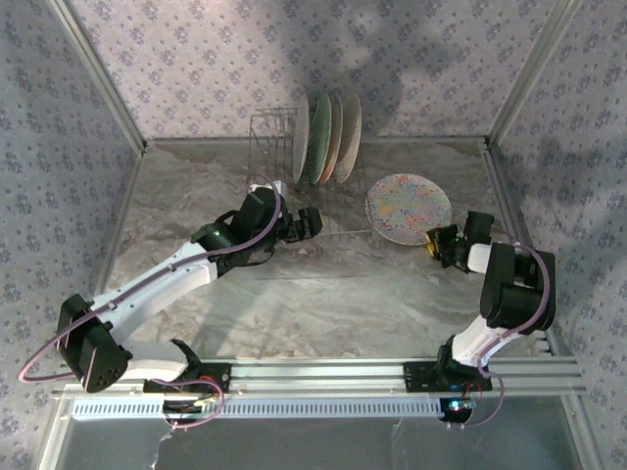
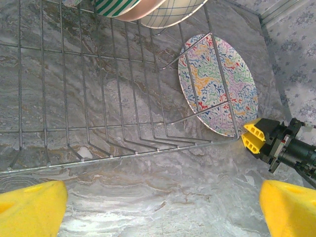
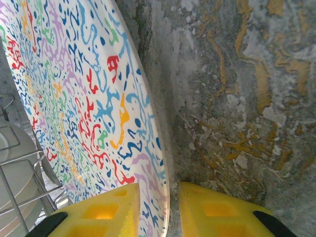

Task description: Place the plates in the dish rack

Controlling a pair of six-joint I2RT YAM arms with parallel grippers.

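A multicoloured mosaic plate (image 1: 409, 208) lies to the right of the dish rack (image 1: 266, 132), its left edge at the rack's end wires (image 2: 197, 111). My right gripper (image 1: 438, 242) straddles the near rim of this plate (image 3: 74, 98). One yellow finger (image 3: 106, 212) is over the patterned face and the other sits beside the rim with a thin gap, so the jaws stand slightly open. Four plates (image 1: 328, 137) stand upright in the rack. My left gripper (image 1: 309, 223) hovers wide open over the rack's near edge, nothing between its fingertips (image 2: 34, 207).
The marble table top (image 1: 323, 294) runs from the rack to the arm bases. Patterned walls close the back and both sides. The right gripper's yellow fingers (image 2: 254, 138) appear in the left wrist view just beyond the rack's corner.
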